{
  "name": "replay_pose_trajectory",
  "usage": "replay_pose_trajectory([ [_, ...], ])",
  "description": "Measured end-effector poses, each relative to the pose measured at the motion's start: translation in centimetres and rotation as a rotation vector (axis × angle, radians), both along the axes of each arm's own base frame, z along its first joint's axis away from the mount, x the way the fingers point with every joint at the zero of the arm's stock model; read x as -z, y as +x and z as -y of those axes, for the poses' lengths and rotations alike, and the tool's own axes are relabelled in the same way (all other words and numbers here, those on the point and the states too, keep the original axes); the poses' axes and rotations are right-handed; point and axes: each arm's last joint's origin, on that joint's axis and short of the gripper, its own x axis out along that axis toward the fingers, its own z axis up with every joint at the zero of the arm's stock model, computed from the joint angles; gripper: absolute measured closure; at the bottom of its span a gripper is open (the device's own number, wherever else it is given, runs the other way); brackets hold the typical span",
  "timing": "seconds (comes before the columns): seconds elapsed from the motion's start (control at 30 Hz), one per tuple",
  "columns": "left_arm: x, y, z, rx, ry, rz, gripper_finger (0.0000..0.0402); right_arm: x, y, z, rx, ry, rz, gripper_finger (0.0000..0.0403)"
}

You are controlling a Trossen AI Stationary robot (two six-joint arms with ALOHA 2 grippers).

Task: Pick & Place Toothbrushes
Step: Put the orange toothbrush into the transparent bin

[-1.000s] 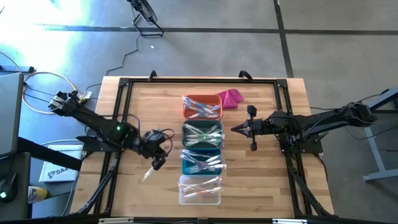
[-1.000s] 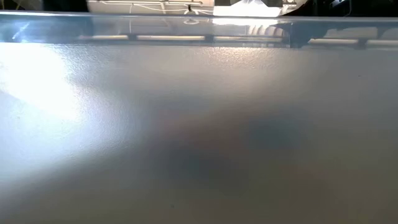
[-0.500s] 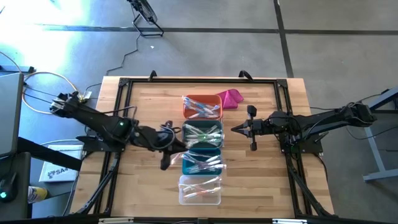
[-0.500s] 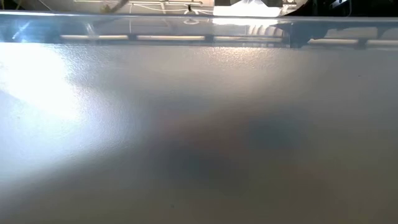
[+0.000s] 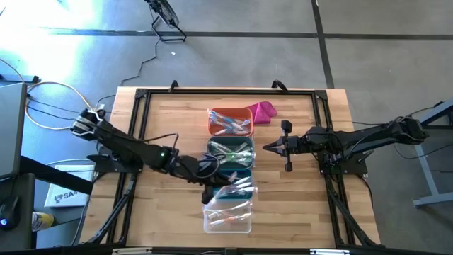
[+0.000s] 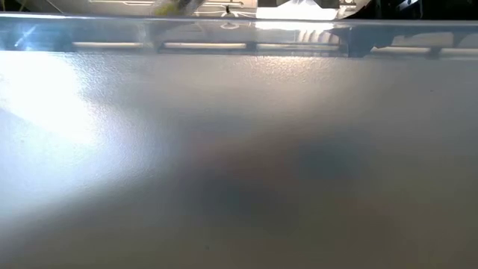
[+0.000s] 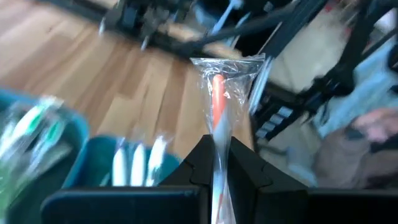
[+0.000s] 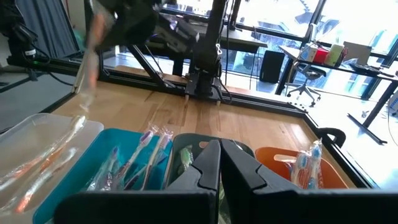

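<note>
Left gripper clamped on wrapped orange toothbrush, over teal bin beside clear bin, table's near edge. Right gripper shut, empty, waiting right of grey bin. Risk: glossy wrapper slipping, toothbrush landing in wrong bin. No readable writing on wrapper.

Four small bins in one column at table centre — orange bin, grey bin, teal bin, clear bin. Magenta cloth lump lies just beside the orange one.
</note>
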Motion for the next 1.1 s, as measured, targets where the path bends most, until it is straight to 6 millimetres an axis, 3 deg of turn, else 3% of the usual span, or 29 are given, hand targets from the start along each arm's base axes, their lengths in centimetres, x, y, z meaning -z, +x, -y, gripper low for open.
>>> replay_pose_trajectory([
  [0.17, 0.1, 0.4, 0.4, 0.000, -0.020, 0.023, 0.0382, 0.0, 0.0, 0.0, 0.000, 0.000, -0.001, 0.0398],
  [0.63, 4.2, 3.1, 2.0, 0.053, -0.131, -0.052, 0.0382, 0.0, 0.0, 0.0, 0.001, 0.000, -0.005, 0.0398],
  [1.1, 7.6, 3.6, 4.8, 0.119, -0.129, -0.143, 0.0382, 0.1, 0.0, 0.0, 0.001, 0.001, -0.005, 0.0398],
])
